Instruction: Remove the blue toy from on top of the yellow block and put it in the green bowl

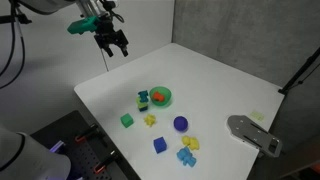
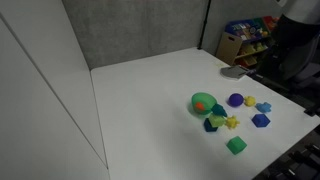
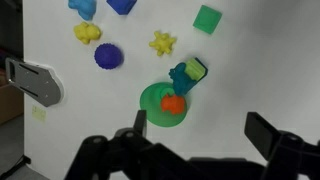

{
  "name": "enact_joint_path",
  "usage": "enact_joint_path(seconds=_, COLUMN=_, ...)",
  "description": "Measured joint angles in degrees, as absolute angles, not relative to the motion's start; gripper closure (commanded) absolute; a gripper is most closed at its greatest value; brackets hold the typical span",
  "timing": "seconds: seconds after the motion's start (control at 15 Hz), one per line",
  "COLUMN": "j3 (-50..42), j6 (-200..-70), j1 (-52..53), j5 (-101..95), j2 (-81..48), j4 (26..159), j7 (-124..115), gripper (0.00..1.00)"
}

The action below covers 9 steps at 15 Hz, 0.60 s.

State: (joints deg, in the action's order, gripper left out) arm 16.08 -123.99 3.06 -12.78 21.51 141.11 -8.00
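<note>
The blue toy (image 3: 181, 78) sits on the yellow block (image 3: 197, 68), right beside the green bowl (image 3: 150, 108). The bowl holds an orange piece (image 3: 173, 103). In both exterior views the toy (image 1: 143, 98) (image 2: 218, 110) touches the bowl's rim (image 1: 166, 97) (image 2: 199, 98). My gripper (image 1: 112, 42) is open and empty. It hangs high above the table, far above the bowl and the toy. In the wrist view its fingers (image 3: 200, 128) frame bare table just below the bowl.
A green cube (image 3: 207, 19), a yellow star piece (image 3: 162, 43), a purple ball (image 3: 109, 56), a lumpy yellow toy (image 3: 88, 33), a dark blue cube (image 3: 122, 5) and a light-blue toy (image 3: 83, 7) lie around the bowl. A grey tool (image 1: 255, 133) lies near the table edge.
</note>
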Motion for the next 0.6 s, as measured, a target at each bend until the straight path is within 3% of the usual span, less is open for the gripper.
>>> enact_joint_path(seconds=0.6, j3=15.49, j6=-124.02, j1=3.51, j5=-12.78, j2=21.23, j4=141.00, j7=-8.00, gripper=0.00)
